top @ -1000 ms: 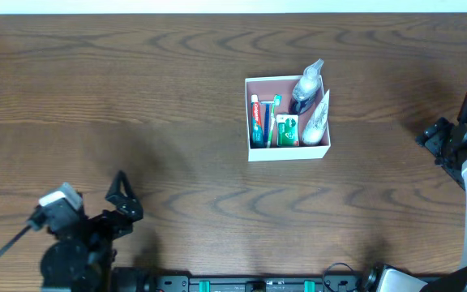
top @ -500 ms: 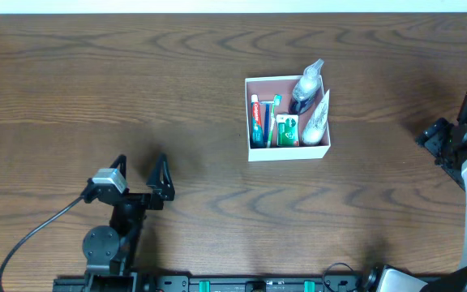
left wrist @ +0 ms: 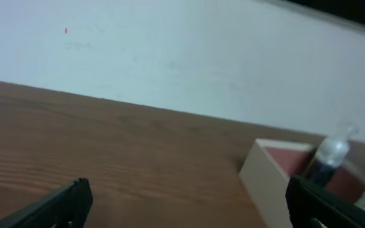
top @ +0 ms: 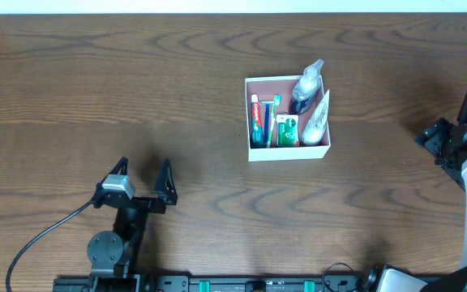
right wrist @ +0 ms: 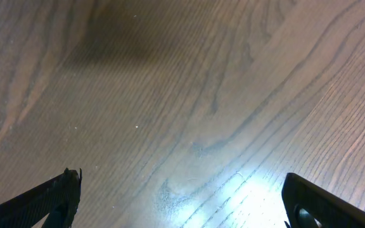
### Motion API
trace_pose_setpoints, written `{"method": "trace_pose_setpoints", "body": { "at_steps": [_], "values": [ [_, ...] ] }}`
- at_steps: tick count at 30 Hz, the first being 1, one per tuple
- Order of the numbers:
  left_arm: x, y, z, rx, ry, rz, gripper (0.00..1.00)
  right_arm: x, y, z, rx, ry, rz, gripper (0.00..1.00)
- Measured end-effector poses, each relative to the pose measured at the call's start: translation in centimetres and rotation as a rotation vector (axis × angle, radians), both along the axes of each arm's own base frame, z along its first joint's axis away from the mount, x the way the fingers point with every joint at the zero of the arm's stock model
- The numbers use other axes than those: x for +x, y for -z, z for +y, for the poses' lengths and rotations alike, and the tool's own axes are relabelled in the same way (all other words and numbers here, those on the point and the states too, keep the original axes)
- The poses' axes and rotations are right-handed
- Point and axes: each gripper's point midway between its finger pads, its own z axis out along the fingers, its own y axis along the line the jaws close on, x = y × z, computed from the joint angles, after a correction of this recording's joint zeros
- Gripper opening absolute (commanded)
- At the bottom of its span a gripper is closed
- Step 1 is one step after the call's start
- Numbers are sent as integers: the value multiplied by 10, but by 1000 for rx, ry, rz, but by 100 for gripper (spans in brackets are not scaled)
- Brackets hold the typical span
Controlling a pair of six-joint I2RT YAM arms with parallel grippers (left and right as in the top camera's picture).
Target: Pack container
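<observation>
The container point(top: 249, 122), a shallow square box with white walls and a pink inside, sits right of centre on the table. It holds a toothpaste tube point(top: 256, 120), a toothbrush point(top: 270, 118), a small green packet point(top: 287, 130), a clear bottle with dark liquid point(top: 306, 83) and a white wrapped item point(top: 317, 119). My left gripper point(top: 143, 176) is open and empty at the front left, far from the box. Its wrist view shows the container's corner point(left wrist: 268, 177) and the bottle point(left wrist: 328, 155). My right gripper point(top: 433, 136) is open and empty at the right edge, over bare wood.
A black cable point(top: 43, 239) trails from the left arm toward the front left corner. The wood table point(top: 136, 89) stretches around the box. A pale wall point(left wrist: 170, 57) rises behind the table in the left wrist view.
My left arm has swung from the front left corner toward the right, then settled slightly back, its open fingers now pointing toward the far side. The right arm and the box have not moved.
</observation>
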Motion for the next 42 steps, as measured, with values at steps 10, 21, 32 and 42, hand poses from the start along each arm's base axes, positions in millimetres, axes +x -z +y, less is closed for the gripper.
{"method": "trace_pose_setpoints", "body": {
  "at_steps": [10,21,32,42],
  "values": [
    [0,26,6,110,-23,85,98,0,0,0,0,0,1,99],
    [0,26,10,125,-40,86,98,0,0,0,0,0,1,99],
    [0,26,10,128,-41,87,98,0,0,0,0,0,1,99],
    [0,26,10,128,-40,87,98,0,0,0,0,0,1,99]
  ]
}}
